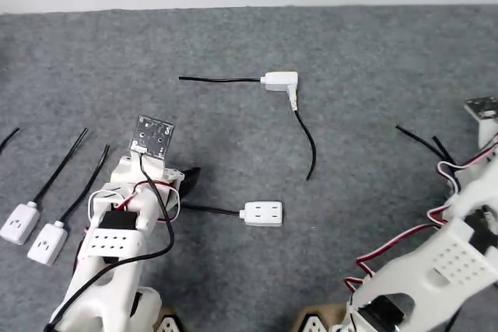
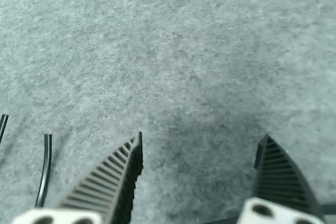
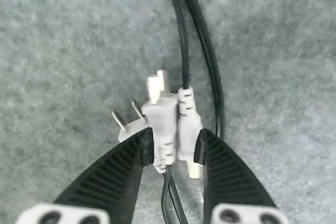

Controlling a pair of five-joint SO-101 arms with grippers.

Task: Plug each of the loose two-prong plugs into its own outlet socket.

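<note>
At the right, the right gripper (image 3: pixel 173 148) is part open around two white plugs (image 3: pixel 167 121), probably to lift one, while the left gripper (image 2: pixel 199 156) hangs spread wide near the middle outlet socket (image 1: pixel 263 214).

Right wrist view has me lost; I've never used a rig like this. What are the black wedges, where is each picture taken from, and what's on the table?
These are two small robot arms at a grey carpeted table. The high view looks down from a fixed camera. Each wrist view comes from a camera on one arm, looking along its fingers: those are the black wedges. The right gripper is part open around a bunch of white plugs with black cords. The left gripper is open over bare carpet. In the high view, a loose socket lies beside the left arm, two more sockets near the left edge, and farther back what looks like a joined plug and socket.
</note>
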